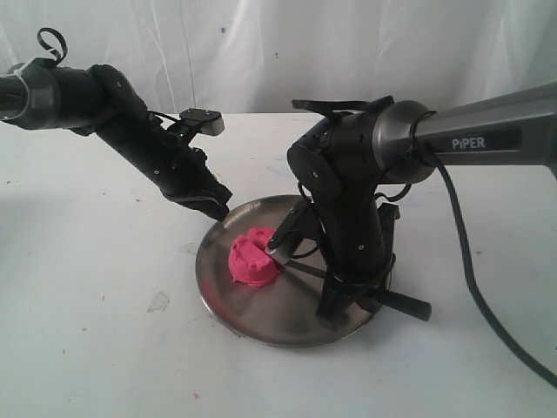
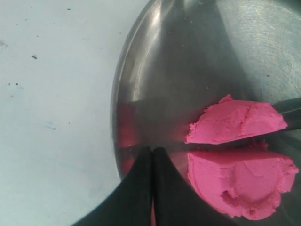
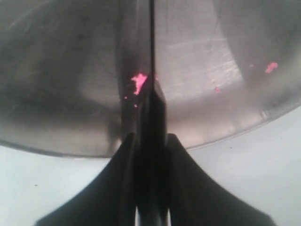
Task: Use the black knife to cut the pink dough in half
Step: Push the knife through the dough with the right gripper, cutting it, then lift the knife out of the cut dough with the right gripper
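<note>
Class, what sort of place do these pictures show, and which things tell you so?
Probably a robotics lab bench, not a kitchen: draped white backdrop, plain white table, and a robot arm marked PiPER beside pink dough on a steel plate.

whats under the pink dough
The pink dough lies in two halves on the steel plate, with bare metal showing around them. The metal directly beneath each half is covered, so whether anything is under there cannot be seen.
</note>
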You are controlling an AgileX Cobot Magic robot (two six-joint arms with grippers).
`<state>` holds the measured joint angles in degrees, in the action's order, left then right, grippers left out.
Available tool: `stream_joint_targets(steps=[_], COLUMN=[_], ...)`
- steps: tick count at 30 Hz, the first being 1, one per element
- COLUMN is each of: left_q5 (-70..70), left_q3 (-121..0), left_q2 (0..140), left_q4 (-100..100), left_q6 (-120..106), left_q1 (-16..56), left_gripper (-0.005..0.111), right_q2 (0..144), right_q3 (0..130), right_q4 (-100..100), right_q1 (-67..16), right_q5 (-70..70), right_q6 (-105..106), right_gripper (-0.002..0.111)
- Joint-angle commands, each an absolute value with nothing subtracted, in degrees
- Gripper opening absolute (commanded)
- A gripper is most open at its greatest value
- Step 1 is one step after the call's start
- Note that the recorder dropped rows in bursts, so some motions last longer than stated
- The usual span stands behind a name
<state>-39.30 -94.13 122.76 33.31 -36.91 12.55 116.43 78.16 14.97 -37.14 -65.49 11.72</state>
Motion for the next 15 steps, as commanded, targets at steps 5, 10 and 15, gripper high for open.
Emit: stream_joint_targets(steps=[5, 10, 15], left_q5=[-40.5, -40.5, -40.5], left_q3=[-93.9, -93.9, -93.9], left_q2=[122.3, 122.3, 122.3], left_q4=[34.4, 34.4, 34.4], left_q6=[-36.8, -36.8, -36.8], left_q1=[12.7, 12.7, 12.7], left_gripper=[0.0, 0.0, 0.0], right_q2=[116.4, 116.4, 116.4], right_q3=[78.2, 78.2, 78.2], right_q4=[19.2, 21.0, 19.0], right_q1=[-37.1, -37.1, -37.1], right_q5=[-64.0, -63.3, -63.2], right_q6=[7.4, 4.7, 5.5], right_gripper=[0.0, 0.0, 0.0])
